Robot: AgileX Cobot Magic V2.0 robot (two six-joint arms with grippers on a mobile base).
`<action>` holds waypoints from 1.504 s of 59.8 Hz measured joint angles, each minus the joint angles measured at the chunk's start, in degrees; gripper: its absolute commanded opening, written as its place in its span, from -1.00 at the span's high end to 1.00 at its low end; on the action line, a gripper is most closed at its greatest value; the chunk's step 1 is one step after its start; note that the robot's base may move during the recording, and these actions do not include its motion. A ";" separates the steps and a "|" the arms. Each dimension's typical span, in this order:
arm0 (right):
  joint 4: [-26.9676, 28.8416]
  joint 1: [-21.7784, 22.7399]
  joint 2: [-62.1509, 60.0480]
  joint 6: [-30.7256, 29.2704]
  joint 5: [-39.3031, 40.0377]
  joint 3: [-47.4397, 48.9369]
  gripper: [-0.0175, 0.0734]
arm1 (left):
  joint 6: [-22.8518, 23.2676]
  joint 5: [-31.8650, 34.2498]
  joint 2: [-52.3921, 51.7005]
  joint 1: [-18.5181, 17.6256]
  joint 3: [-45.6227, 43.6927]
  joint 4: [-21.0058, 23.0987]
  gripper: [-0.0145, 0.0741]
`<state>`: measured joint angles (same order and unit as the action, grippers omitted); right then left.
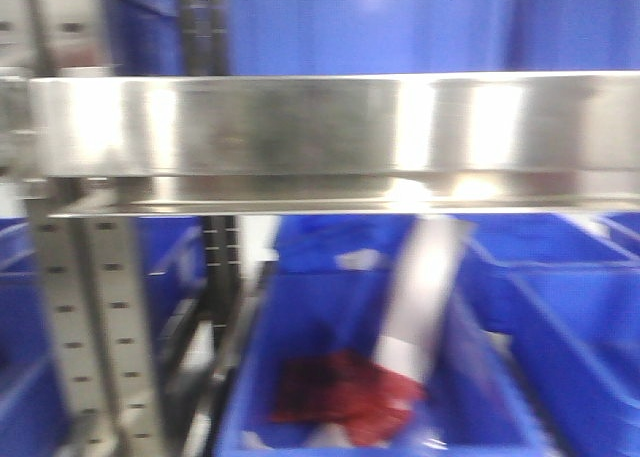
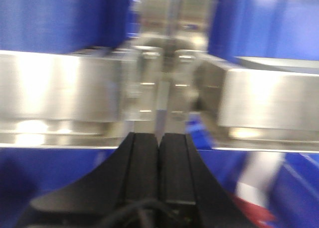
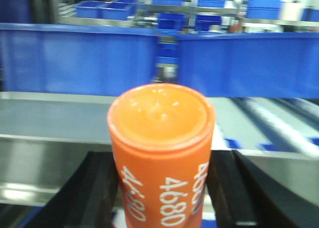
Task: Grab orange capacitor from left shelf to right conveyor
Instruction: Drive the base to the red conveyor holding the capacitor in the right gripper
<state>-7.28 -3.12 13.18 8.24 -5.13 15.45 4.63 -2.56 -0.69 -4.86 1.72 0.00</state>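
Observation:
In the right wrist view the orange capacitor [image 3: 162, 138] stands upright with white "4680" down its side and its flat top toward the camera. My right gripper [image 3: 162, 160] is shut on it, a black finger [image 3: 99, 188] pressing each side. In the left wrist view my left gripper [image 2: 159, 137] is shut, its jaws together with nothing between them. It faces a steel rail of the left shelf [image 2: 60, 88]. The front view, which is blurred, shows the same shelf [image 1: 300, 127] with blue bins; neither gripper shows there. The right conveyor is out of view.
A blue bin [image 1: 300, 317] under the rail holds red crinkly packets [image 1: 345, 387] and a blurred silvery strip [image 1: 425, 287]. A perforated upright [image 1: 90, 317] stands at the left. More blue bins [image 3: 79, 58] line the far side beyond a steel rail [image 3: 50, 163].

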 measured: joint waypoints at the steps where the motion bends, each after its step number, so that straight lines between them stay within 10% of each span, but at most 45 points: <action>1: 0.00 0.00 0.00 0.00 0.00 0.00 0.27 | 0.00 0.00 0.00 0.00 0.00 0.00 0.91; 90: -0.09 0.00 0.00 0.00 0.00 0.00 0.27 | 0.00 0.00 0.00 0.00 0.00 0.00 0.91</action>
<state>-7.37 -3.12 13.18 8.24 -5.13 15.45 4.63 -2.56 -0.69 -4.86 1.72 0.00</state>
